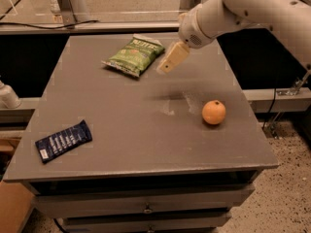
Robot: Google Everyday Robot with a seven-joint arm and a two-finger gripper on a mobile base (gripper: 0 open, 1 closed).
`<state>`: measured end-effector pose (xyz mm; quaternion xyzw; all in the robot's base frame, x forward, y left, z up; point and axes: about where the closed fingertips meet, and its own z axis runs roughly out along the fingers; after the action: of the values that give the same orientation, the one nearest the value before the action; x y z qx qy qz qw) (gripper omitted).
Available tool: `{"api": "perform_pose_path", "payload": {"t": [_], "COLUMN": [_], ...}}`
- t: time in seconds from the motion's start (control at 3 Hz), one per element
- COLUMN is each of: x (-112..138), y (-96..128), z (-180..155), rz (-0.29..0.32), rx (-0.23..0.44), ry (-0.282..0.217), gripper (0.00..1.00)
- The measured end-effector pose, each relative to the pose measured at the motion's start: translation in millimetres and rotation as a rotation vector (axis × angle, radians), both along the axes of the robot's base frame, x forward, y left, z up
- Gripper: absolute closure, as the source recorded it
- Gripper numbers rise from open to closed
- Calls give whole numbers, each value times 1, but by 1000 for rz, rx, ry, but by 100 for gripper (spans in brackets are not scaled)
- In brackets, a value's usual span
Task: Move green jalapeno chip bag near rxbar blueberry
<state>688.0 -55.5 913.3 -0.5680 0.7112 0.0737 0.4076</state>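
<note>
The green jalapeno chip bag (134,55) lies flat at the far middle of the grey table (131,144), its white top edge toward the back right. The rxbar blueberry (63,141), a slim navy wrapper with white lettering, lies at the near left corner, far from the bag. My gripper (165,69) hangs above the table on the white arm (243,8), just right of the chip bag and apart from it, holding nothing.
An orange (214,112) sits on the right part of the table. Drawers (146,208) run below the front edge. A metal rail and glass panel stand behind the table. A speckled floor lies to the right.
</note>
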Motion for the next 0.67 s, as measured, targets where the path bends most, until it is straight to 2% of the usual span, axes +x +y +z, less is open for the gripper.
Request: {"api": "perform_pose_path", "payload": {"t": [0.33, 0.67], "x": [32, 48], "y": [20, 49], "z": [-18, -37], "rz": [-53, -71], "rx": [75, 127], "ry": [48, 106], "gripper": [0, 0]}}
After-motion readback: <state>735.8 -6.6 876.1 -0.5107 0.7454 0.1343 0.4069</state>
